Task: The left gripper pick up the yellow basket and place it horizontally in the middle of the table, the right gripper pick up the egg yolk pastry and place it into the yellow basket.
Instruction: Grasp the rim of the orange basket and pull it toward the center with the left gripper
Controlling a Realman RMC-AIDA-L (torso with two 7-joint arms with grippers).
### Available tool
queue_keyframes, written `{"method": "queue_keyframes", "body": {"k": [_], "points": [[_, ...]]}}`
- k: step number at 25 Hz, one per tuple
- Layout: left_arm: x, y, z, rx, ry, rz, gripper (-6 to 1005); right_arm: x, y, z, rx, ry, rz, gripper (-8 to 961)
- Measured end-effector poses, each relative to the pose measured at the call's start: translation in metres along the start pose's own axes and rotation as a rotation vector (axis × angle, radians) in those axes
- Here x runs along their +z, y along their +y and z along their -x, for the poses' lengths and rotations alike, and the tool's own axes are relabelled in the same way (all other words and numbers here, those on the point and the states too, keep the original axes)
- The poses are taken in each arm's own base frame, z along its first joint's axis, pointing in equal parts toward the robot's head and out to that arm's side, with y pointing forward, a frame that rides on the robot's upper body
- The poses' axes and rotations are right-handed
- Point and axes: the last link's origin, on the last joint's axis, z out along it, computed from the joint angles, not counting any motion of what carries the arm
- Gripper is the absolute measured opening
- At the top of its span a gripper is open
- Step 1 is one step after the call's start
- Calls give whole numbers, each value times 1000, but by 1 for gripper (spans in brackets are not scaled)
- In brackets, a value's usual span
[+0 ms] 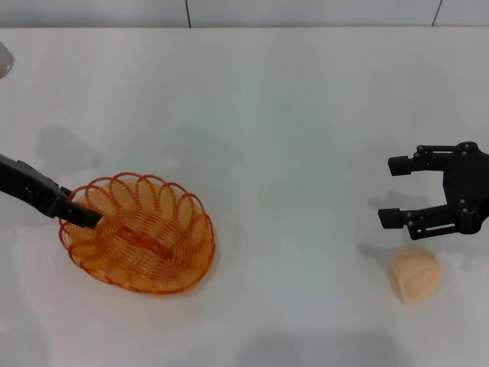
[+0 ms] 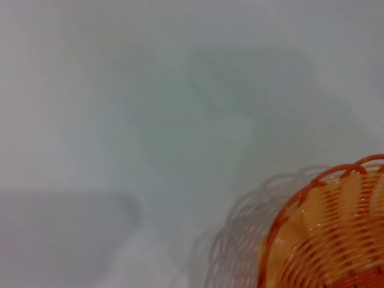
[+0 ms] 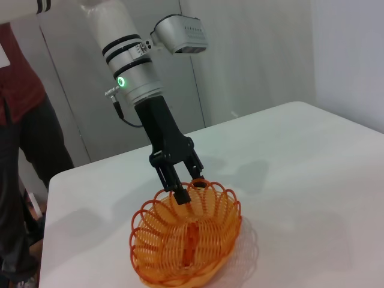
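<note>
My left gripper [image 1: 80, 216] pinches the oval orange-yellow wire basket [image 1: 140, 233] at its rim (long axis diagonal); my right gripper [image 1: 399, 191], spread wide, hovers right of the basket, beside the peach pastry ball [image 1: 415, 274].

One yellow basket [image 1: 141, 233]; one egg yolk pastry [image 1: 415, 274]; two pincers, left [image 1: 82, 216] and right [image 1: 399, 191].

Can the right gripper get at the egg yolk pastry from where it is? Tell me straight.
Probably yes. The right gripper hangs open just behind the egg yolk pastry, with only bare table around it. The yellow basket and left gripper are far off on the other side.
</note>
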Motion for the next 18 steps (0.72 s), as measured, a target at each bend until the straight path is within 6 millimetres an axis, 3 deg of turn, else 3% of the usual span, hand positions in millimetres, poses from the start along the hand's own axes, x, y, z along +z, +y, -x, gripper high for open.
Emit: {"method": "queue_keyframes", "body": {"k": [15,18], "points": [[8,0,2,-12,-3,8,704,0,0,1,-1,-6,1,858],[8,0,2,-12,-3,8,606,0,0,1,-2,-6,1,858]]}}
